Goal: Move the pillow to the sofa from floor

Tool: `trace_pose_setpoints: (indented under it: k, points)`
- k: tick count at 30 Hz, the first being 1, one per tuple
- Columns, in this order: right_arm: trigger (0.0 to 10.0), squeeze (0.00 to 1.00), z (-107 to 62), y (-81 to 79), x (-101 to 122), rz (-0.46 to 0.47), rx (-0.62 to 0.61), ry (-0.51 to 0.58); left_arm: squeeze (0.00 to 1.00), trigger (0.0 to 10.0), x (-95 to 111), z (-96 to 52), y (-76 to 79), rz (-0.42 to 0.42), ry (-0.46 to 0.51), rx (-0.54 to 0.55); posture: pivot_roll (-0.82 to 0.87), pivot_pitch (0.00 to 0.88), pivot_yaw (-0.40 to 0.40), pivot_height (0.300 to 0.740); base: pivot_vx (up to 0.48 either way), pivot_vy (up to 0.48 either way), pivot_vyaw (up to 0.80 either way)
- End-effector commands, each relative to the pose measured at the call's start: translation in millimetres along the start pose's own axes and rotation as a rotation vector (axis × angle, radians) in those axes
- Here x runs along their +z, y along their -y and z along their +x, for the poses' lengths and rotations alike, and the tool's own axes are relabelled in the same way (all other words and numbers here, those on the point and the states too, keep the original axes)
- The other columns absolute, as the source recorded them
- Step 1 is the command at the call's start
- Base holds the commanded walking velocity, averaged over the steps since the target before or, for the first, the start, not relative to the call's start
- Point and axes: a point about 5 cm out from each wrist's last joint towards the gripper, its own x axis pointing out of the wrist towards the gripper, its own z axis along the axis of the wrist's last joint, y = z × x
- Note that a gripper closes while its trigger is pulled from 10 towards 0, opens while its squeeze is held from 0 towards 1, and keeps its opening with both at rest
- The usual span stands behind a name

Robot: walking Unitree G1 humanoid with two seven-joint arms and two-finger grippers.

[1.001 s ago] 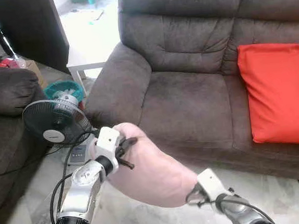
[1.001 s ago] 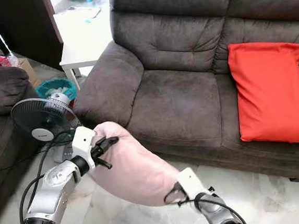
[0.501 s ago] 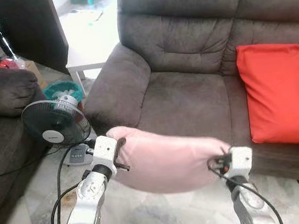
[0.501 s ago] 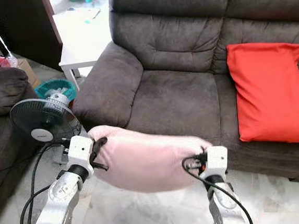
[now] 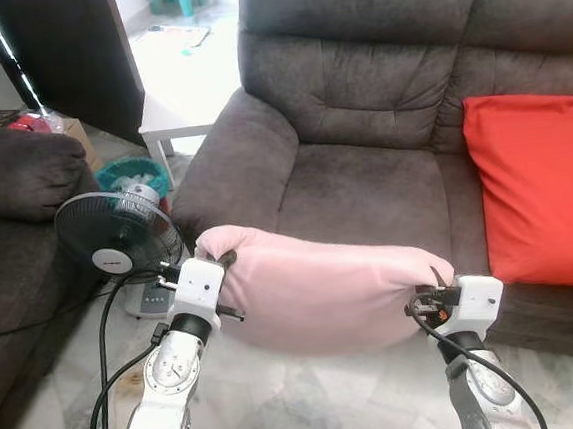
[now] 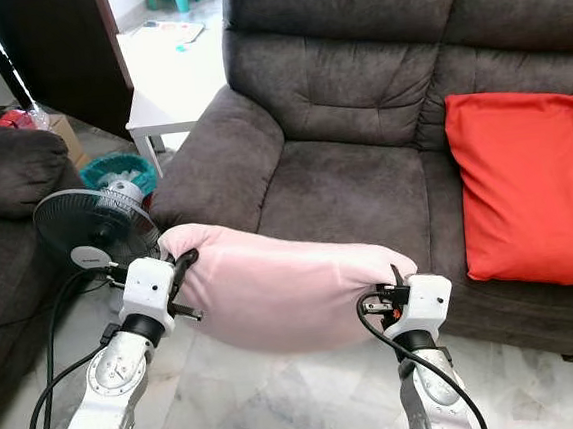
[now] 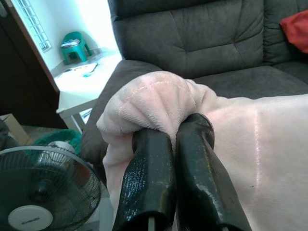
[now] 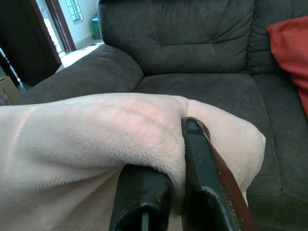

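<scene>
**A:** So where's the soft pale-pink plush pillow [image 5: 323, 287] right now?

**B:** Up off the pale marble-tile floor [image 5: 313, 408], stretched out level between both arms, right in front of the dark grey-brown fabric sofa [image 5: 378, 116]. It hangs just before the front edge of the empty seat cushion at 12 o'clock from the robot.

**A:** And the grip?

**B:** The left gripper [image 7: 174, 137] is pinching a bunched corner of the pillow, its black fingers [image 7: 149, 178] pressed nearly together around the fluff. The right gripper [image 8: 175, 159] has the opposite end, a fold of plush squeezed between its two fingers.

**A:** Anything else around?

**B:** A bright orange-red rectangular cushion [image 5: 540, 187] leans on the sofa at about 2 o'clock. A black standing fan with a round wire cage [image 5: 116, 237] sits on the floor at 10 o'clock, with a teal basket [image 5: 127, 173] and a white side table [image 5: 173, 119] behind it. Another dark sofa's armrest [image 5: 17, 178] is further out at 9 o'clock.
</scene>
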Motion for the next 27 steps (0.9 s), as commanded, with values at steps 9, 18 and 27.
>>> trace_pose_setpoints:
  k: [9, 18, 27]
  points:
    - [10.0, 0.0, 3.5, 7.9, 22.9, 0.012, -0.059, 0.087, 0.0, 10.0, 13.1, 4.9, -12.6, 0.032, 0.065, 0.06, 0.12, 0.022, -0.053, 0.74, 0.0, 0.0, 0.0]
    - [10.0, 0.0, 10.3, 0.7, 28.9, -0.012, -0.028, 0.1, 0.0, 10.0, 17.8, 6.2, -13.6, 0.03, 0.081, 0.059, 0.12, 0.041, -0.058, 0.74, 0.233, 0.0, 0.0]
    - [10.0, 0.0, 13.5, -1.6, 33.3, -0.032, -0.017, 0.112, 0.0, 10.0, 22.7, 10.9, -19.9, 0.044, 0.088, 0.076, 0.12, 0.055, -0.059, 0.74, 0.306, 0.0, 0.0]
